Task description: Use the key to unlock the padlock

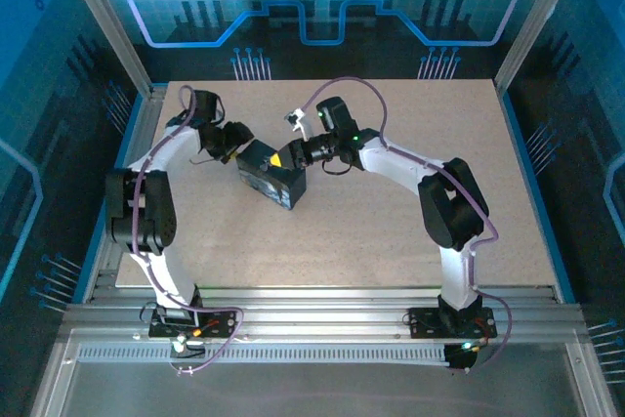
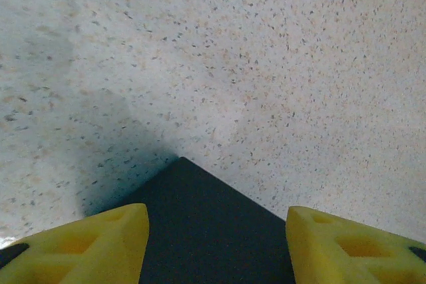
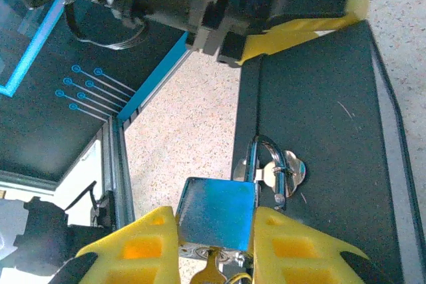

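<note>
The padlock (image 3: 218, 205), a small square metal body, sits squeezed between the yellow fingers of my right gripper (image 3: 214, 216). Its shackle (image 3: 269, 154) passes through the hasp on the dark box (image 3: 319, 131). The shackle's right leg ends beside the body's corner. The key (image 3: 212, 272) sticks out of the keyhole on the body's underside. My left gripper (image 2: 216, 216) has a corner of the box (image 2: 206, 231) between its yellow fingers (image 2: 100, 247). From above, the left gripper (image 1: 237, 146) and the right gripper (image 1: 281, 158) meet at the box (image 1: 273, 185).
The box stands left of centre on the speckled table (image 1: 391, 231). A metal frame rail (image 1: 137, 134) runs along the table's left edge, close behind the left arm. Open tabletop lies to the right and toward the near edge.
</note>
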You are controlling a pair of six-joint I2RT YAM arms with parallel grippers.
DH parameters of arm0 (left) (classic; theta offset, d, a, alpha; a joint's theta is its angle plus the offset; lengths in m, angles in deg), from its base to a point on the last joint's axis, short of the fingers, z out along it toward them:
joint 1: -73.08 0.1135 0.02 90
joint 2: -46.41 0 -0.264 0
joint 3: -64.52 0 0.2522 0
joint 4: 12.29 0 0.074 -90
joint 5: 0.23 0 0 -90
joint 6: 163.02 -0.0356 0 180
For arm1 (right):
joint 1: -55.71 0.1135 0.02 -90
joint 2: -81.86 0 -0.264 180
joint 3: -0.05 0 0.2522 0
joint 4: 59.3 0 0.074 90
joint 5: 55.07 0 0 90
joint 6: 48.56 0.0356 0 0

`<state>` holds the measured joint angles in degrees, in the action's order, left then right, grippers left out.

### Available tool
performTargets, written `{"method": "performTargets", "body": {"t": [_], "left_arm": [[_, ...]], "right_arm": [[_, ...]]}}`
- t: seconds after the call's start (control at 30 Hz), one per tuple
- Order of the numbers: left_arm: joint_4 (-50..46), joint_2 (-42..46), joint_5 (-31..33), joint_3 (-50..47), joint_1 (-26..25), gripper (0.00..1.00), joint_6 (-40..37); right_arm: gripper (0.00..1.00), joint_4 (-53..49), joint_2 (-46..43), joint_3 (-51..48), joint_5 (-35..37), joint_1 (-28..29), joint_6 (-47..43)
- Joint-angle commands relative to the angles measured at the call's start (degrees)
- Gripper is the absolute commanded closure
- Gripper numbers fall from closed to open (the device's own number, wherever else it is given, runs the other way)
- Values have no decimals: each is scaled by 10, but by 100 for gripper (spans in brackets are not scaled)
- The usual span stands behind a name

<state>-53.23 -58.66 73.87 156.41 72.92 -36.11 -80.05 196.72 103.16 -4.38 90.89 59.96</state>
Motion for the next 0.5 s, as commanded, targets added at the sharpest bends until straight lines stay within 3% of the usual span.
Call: {"method": "performTargets", "body": {"t": [0.0, 0.2, 0.33, 0.47], "left_arm": [[-13, -9, -43, 23, 2, 45, -38], [-23, -9, -50, 22, 2, 46, -50], [-18, -11, -58, 16, 2, 47, -48], [-19, -15, -73, 13, -2, 51, -50]], "right_arm": [[84, -44, 23, 41, 9, 14, -82], [80, -76, 42, 62, 37, 9, -110], [81, -3, 44, 47, -6, 3, -59], [81, 14, 41, 48, -47, 19, -117]]}}
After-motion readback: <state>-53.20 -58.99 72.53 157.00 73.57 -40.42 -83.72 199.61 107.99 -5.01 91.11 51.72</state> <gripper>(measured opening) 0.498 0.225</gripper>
